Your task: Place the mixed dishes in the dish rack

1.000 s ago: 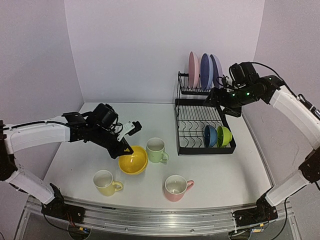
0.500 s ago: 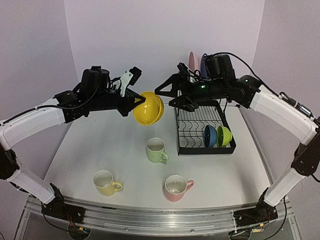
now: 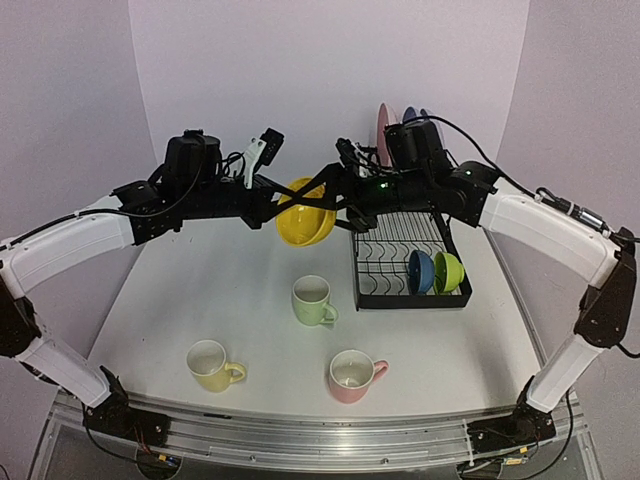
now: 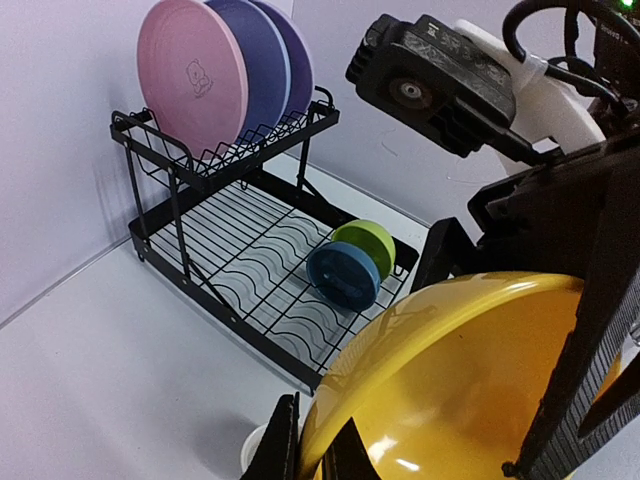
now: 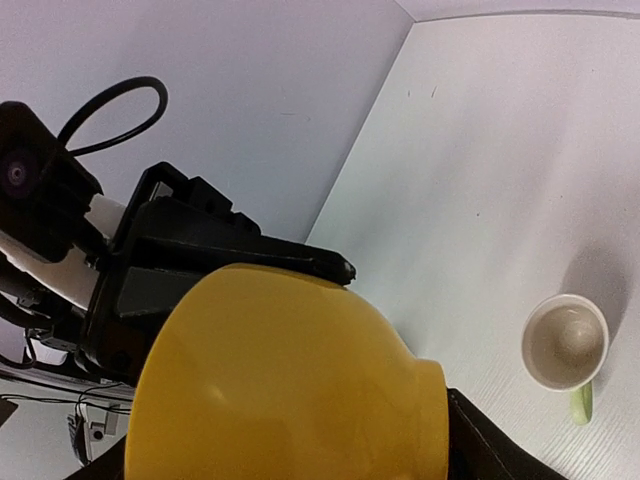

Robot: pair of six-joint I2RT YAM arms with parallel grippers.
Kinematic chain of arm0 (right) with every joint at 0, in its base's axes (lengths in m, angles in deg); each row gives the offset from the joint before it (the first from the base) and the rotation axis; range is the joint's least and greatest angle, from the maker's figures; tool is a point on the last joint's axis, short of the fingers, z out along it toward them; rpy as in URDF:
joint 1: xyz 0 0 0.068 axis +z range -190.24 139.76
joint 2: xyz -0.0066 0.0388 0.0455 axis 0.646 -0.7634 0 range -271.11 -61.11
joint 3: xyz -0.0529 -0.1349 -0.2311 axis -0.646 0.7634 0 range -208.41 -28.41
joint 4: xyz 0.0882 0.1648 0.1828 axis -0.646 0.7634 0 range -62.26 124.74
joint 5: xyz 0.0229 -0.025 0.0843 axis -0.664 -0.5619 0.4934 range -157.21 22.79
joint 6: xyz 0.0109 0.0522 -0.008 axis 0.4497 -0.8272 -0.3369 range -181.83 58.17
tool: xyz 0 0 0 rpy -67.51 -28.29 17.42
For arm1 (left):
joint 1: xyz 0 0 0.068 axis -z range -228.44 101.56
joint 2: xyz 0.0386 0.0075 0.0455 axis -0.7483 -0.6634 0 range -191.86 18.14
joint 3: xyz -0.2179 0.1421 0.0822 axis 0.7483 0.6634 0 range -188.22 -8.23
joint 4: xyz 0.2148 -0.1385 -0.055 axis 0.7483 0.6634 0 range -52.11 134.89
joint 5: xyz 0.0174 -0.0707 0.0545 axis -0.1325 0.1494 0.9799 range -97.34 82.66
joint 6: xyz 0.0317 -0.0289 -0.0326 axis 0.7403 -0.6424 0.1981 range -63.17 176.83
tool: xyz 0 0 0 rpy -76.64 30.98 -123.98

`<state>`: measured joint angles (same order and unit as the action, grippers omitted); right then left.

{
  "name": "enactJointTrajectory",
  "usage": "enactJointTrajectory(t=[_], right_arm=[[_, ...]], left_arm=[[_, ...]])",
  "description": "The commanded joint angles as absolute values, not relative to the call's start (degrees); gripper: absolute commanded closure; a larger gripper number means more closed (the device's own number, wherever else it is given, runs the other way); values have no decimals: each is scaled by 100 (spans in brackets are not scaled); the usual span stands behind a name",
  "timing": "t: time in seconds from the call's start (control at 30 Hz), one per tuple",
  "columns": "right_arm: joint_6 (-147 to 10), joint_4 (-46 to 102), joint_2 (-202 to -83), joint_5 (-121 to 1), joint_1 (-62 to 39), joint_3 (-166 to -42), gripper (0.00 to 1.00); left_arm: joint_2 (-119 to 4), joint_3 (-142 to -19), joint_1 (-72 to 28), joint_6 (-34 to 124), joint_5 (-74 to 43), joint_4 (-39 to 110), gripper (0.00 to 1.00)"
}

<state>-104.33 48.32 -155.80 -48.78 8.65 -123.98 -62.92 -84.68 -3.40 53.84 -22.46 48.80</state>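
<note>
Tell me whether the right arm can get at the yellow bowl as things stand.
Probably yes. The left gripper holds the yellow bowl by its rim in mid-air, and the right gripper has its jaws spread either side of it. They do not grip it yet.

A matte white table [image 3: 180, 290] stood enclosed by pale lilac walls [image 3: 300, 80]. A silver metal rail [image 3: 300, 438] ran along its near edge.

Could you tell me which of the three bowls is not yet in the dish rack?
The yellow bowl, held aloft by the left tool; the blue bowl and green bowl stand on edge in the dish rack, on its lower tray.
</note>
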Motion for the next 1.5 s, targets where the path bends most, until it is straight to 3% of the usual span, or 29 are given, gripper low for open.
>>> enactJointTrajectory(t=[0.0, 0.2, 0.4, 0.43, 0.53, 0.6, 0.67, 0.8, 1.03, 1.47], right_arm=[[-10514, 4628, -15655, -4700, 920, -12549, 26], [-10478, 4614, -15618, -4711, 923, -12561, 55], [-10412, 4633, -15404, -4975, 923, -12383, 99], [-10399, 4672, -15357, -5088, 923, -12338, 100], [-10273, 4981, -15222, -5518, 923, -12253, 100], [-10170, 5450, -15172, -5937, 923, -12303, 100], [-10062, 6060, -15127, -6417, 917, -12393, 100], [-9925, 7040, -15009, -7692, 918, -12454, 100], [-9249, 8953, -15894, -10506, 842, -13094, 100], [-8905, 9089, -17696, -9971, -130, -13805, 100]], left_arm=[[-6333, -8812, -408, 5152, -2516, 4406, 100], [-6351, -8783, -418, 5164, -2518, 4406, 100], [-6348, -8605, -457, 5170, -2524, 4465, 97], [-6350, -8583, -458, 5184, -2527, 4473, 88], [-6336, -8488, -458, 5262, -2478, 4479, 38], [-6308, -8456, -459, 5341, -2333, 4465, 23], [-6273, -8452, -466, 5461, -2146, 4462, 17], [-6181, -8421, -468, 5805, -1679, 4457, 11], [-6055, -8278, -476, 6024, -1506, 4474, 11], [-5787, -8070, -476, 6087, -1380, 4536, 11]])
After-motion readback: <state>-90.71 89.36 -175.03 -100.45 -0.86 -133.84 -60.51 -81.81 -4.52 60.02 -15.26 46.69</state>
